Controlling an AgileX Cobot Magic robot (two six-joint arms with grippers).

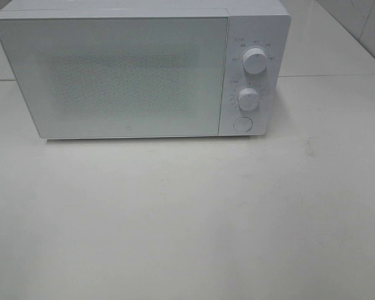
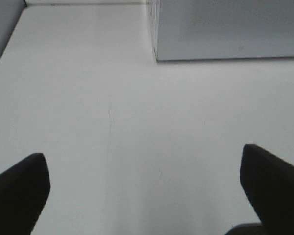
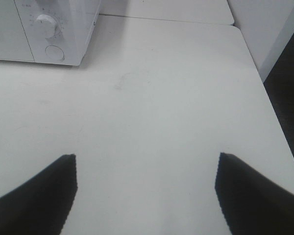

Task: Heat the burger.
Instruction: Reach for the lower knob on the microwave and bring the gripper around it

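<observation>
The burger is out of view in every frame. A white microwave (image 1: 131, 69) stands at the back of the white table (image 1: 187, 219) with its door shut; two knobs (image 1: 254, 60) and a round button (image 1: 242, 124) sit on its right panel. Neither arm shows in the exterior high view. My left gripper (image 2: 144, 169) is open over bare table, nothing between its dark fingers (image 2: 19, 188), with the microwave's corner (image 2: 225, 29) ahead. My right gripper (image 3: 147, 169) is also open and empty above the table, the microwave's control panel (image 3: 51, 32) ahead of it.
In the right wrist view the table's edge (image 3: 269, 98) drops to a dark floor beside the gripper. A seam between table sections (image 1: 331, 75) runs behind the microwave, and a white wall (image 3: 264, 24) rises at the far corner.
</observation>
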